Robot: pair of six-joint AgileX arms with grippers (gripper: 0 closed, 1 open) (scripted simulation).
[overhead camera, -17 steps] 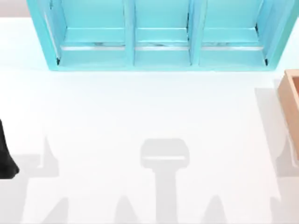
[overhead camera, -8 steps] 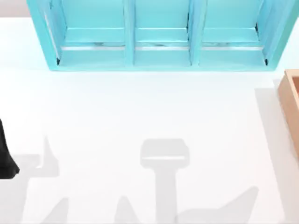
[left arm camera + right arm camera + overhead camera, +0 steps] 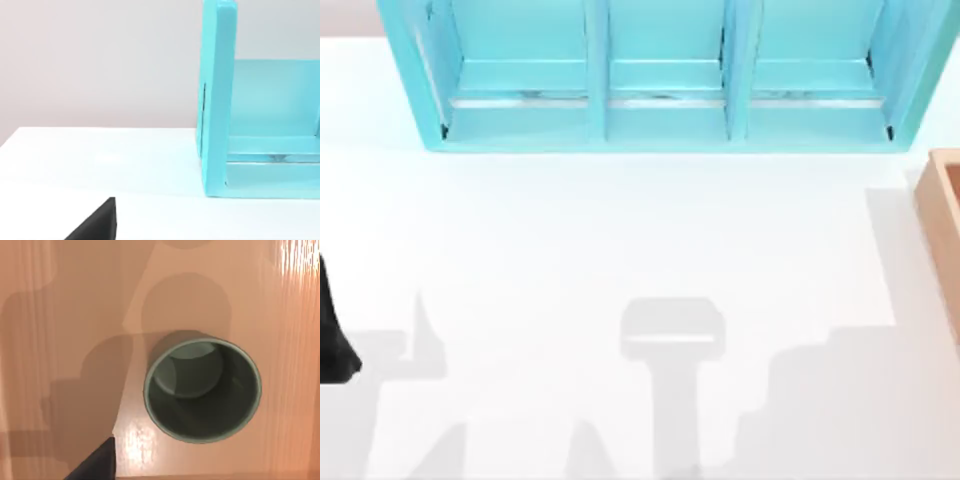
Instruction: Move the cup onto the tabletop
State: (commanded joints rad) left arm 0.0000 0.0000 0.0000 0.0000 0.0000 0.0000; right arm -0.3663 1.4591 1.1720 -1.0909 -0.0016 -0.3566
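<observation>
Right gripper (image 3: 97, 462): one matte black wedge-shaped finger tip at the edge of the right wrist view, so I cannot tell how its jaws stand. It hangs above the cup (image 3: 202, 390), looking straight down into it. Cup is a plain cylinder, grey-green, thin smooth rim, round flat bottom, no handle. It stands upright, mouth up, just beside the finger tip and apart from it. The cup sits on a glossy tan wood surface with straight grain lines and bright glare, probably the floor of the wooden box (image 3: 944, 225), though no box wall is clear in that view.

Left gripper (image 3: 95, 224): again one black angular tip, jaws cannot be judged. It sits low over the tabletop (image 3: 620, 240), a flat, plain white, matte surface. Ahead of this gripper stands the turquoise shelf unit (image 3: 217, 100), flat smooth panels, square edges, three bays from above. Left arm (image 3: 332, 335) is a dark shape at the table's left edge. The box is at the right edge.
</observation>
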